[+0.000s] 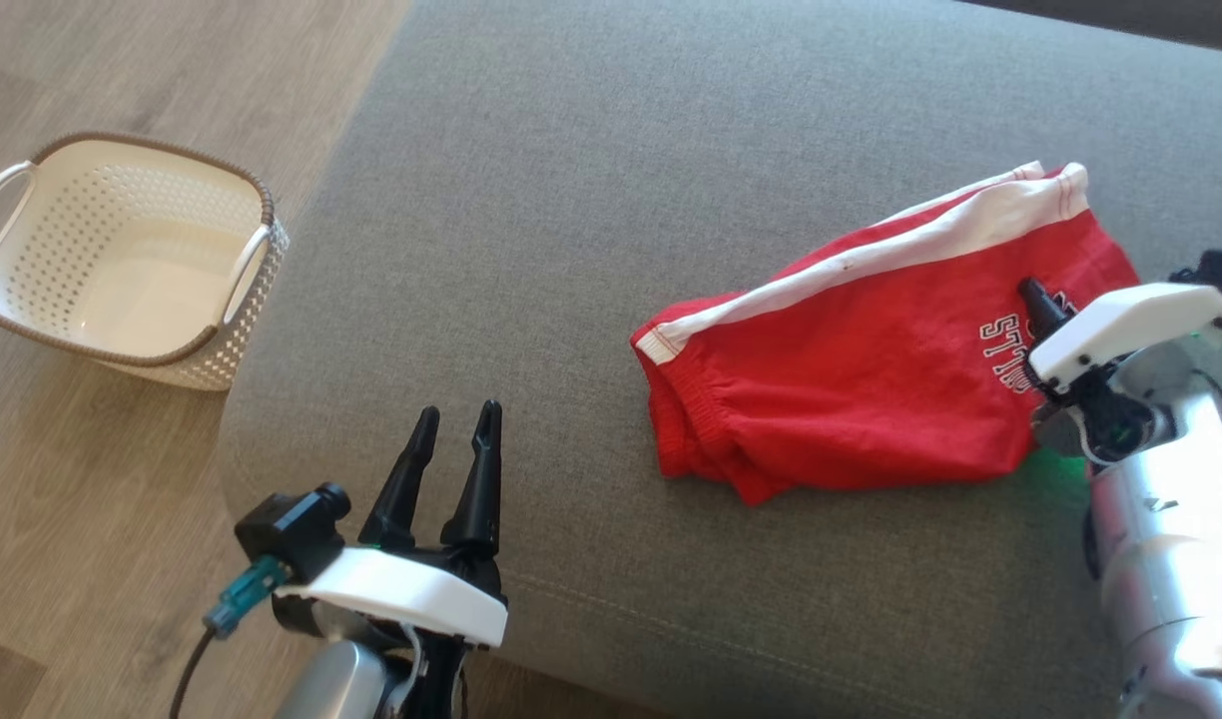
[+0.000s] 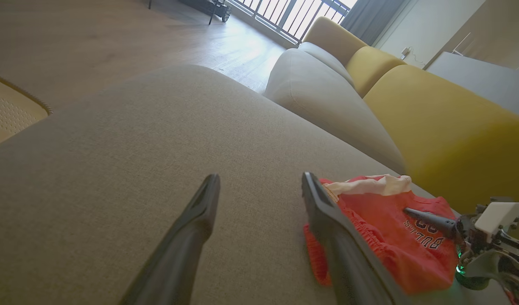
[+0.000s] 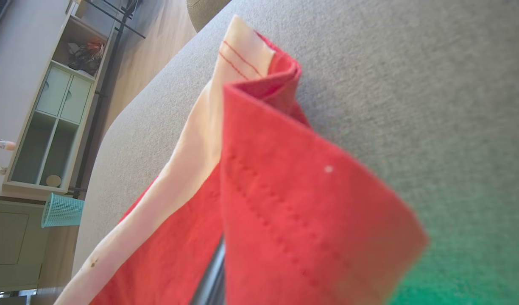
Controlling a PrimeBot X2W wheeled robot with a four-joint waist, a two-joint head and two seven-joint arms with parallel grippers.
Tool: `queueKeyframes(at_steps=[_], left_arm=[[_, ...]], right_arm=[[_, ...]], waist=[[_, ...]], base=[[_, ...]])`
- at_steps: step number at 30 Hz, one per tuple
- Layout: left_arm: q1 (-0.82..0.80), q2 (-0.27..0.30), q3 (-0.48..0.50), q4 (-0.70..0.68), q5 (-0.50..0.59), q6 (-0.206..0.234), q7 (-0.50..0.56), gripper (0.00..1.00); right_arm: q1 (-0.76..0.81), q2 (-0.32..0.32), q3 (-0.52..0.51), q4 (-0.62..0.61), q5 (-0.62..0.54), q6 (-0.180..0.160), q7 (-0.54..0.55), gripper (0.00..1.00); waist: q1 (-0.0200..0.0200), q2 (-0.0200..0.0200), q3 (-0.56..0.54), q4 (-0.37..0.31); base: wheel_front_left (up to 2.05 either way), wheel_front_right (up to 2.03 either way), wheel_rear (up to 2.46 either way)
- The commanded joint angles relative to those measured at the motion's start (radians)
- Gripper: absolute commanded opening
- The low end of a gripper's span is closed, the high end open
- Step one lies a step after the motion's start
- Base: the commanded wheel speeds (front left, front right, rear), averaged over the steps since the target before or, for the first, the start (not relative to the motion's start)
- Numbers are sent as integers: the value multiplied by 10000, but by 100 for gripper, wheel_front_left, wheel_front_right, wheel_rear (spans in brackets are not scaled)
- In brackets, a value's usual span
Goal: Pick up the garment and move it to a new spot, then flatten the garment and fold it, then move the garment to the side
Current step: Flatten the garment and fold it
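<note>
The garment point(image 1: 871, 369) is a red bundle with a long white band and a dark-outlined white "BULLS" print, lying on the right part of the grey sofa seat point(image 1: 591, 200). My right gripper point(image 1: 1038, 300) reaches in from the right edge and is shut on the garment's right end by the print. In the right wrist view a red corner point(image 3: 293, 203) of the cloth stands raised right before the camera and hides most of the fingers. The garment point(image 2: 391, 237) also appears in the left wrist view. My left gripper point(image 1: 456, 419) hovers open and empty over the seat's front left, well apart from the cloth.
A white perforated basket point(image 1: 262, 205) with a brown rim stands on the wooden floor left of the sofa. Yellow and beige cushions point(image 2: 433, 127) rise behind the seat. A shelf unit point(image 3: 51, 118) and a teal bin point(image 3: 62, 209) stand far off.
</note>
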Motion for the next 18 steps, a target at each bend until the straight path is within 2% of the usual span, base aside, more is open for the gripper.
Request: queueKeyframes(at_steps=[1, 10, 18], left_arm=[[-250, 20, 321, -297, 159, -10, -78, 100], [-100, 20, 276, -237, 497, -46, -78, 100], [116, 20, 299, -212, 573, -13, -78, 100]], right_arm=[[320, 360, 338, 2, 190, -4, -229, 0], [1263, 479, 865, -1096, 1603, -4, -1749, 0], [2208, 511, 337, -1529, 1861, -4, -3142, 0]], waist=[[0, 0, -112, -90], [0, 0, -699, -843], [0, 0, -1126, -1374]], base=[[0, 0, 0], [0, 0, 0], [0, 0, 0]])
